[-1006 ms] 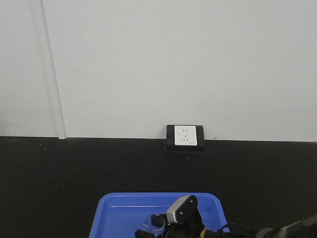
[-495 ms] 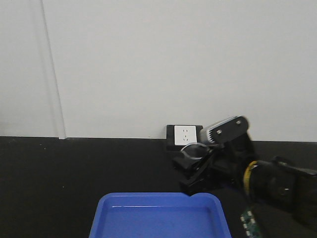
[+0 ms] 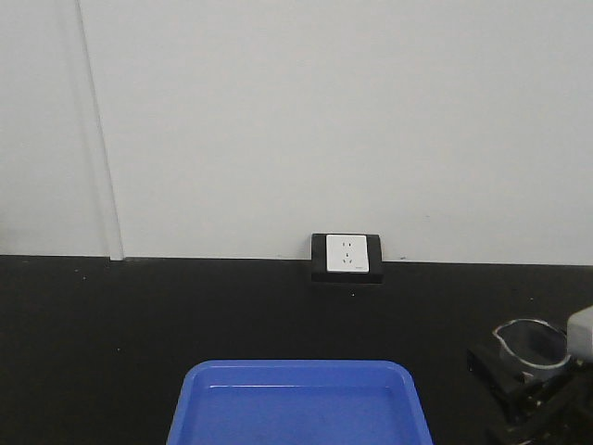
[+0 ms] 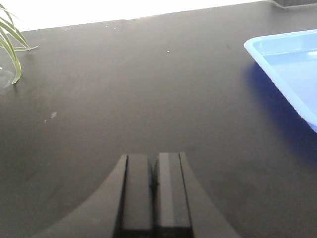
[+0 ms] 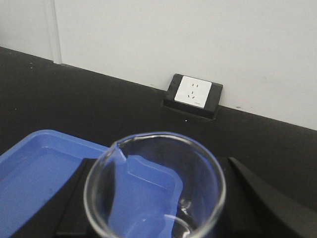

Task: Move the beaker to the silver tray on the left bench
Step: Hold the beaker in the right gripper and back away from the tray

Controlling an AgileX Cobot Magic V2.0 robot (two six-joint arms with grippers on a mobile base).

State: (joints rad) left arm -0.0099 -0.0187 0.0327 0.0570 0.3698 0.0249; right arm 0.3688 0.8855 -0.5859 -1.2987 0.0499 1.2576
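From my station I count one blue tray (image 3: 296, 403), one glass beaker (image 3: 530, 341), one wall socket (image 3: 346, 255), and one plant (image 4: 11, 39), only its leaves showing at the edge.

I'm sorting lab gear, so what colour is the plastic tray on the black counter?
The tray is bright blue, clearest in the exterior front-facing view.

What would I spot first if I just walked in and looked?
Probably the bright blue tray at the near edge of the black counter. Next comes the clear glass beaker, held in the robot's right hand off to the tray's right. The white socket sits at the foot of the wall behind.
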